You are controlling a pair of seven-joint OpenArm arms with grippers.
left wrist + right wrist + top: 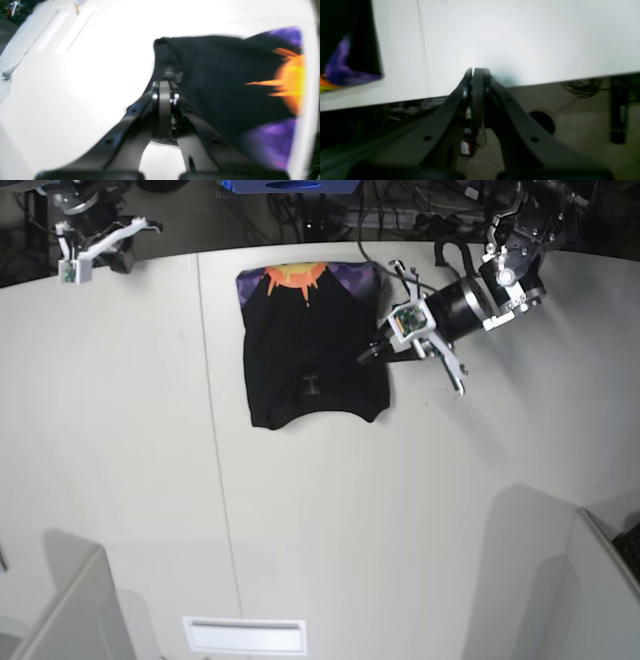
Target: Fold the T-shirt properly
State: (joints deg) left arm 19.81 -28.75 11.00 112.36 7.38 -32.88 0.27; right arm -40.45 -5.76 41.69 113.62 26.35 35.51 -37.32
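Base view: T-shirt [315, 345] long axis ran near-far, print end far | left tool [372, 354] was shut above its right edge | right tool [473, 71] pressed together, empty

Lab: white table [320, 520], cables [400, 210]

The T-shirt [315, 350] is matt black cloth, soft and lightly creased, with a flat printed patch in purple, orange and yellow near its collar end. The tabletop [330, 520] is smooth, white and faintly glossy, throwing back a bright glare under the lamps. The left claw [165, 83] is dark, hard plastic with a dull sheen and small shiny metal fittings. The right claw [475, 71] shows the same dark, semi-matt plastic.
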